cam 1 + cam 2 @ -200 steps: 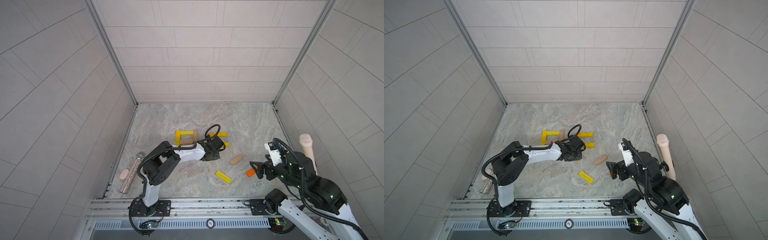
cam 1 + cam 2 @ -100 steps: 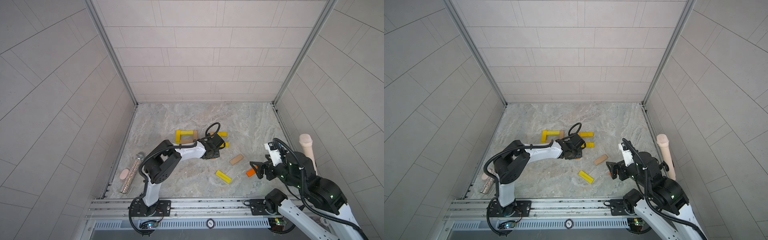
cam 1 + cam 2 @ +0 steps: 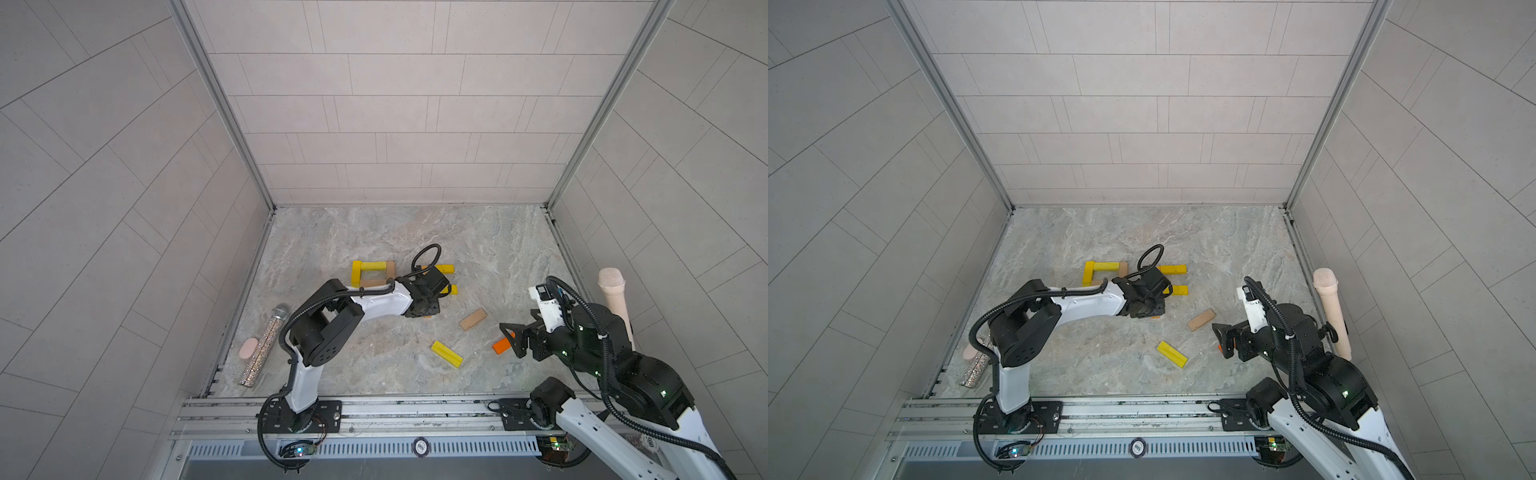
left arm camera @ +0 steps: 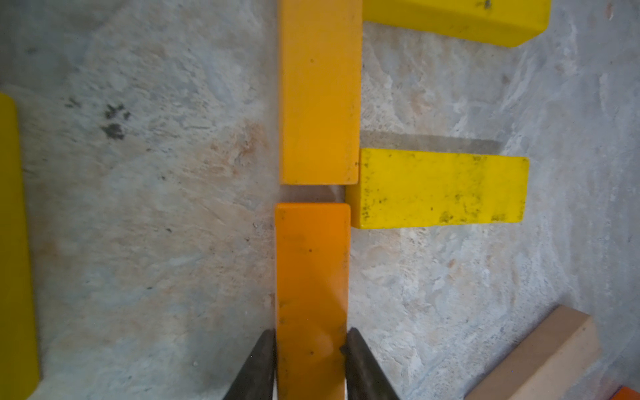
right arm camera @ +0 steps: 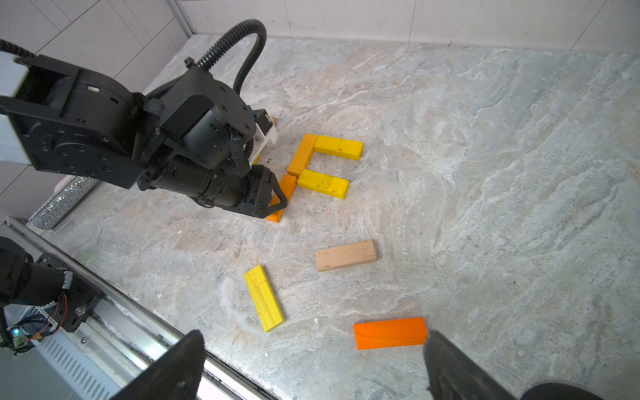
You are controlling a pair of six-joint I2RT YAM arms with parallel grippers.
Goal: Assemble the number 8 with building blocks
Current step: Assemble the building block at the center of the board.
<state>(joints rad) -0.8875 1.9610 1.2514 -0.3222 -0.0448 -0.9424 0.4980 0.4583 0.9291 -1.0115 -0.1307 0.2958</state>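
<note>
Thirteen visible building blocks (image 3: 446, 353), two microphones (image 3: 615, 303)

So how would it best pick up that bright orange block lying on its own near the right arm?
Probably at the middle of the bright orange block, pinching its two long sides from straight above. It lies flat on the table and no other block touches it, so both long sides are free and its narrow width is the easy span. The right tool, open, is nearest.
</note>
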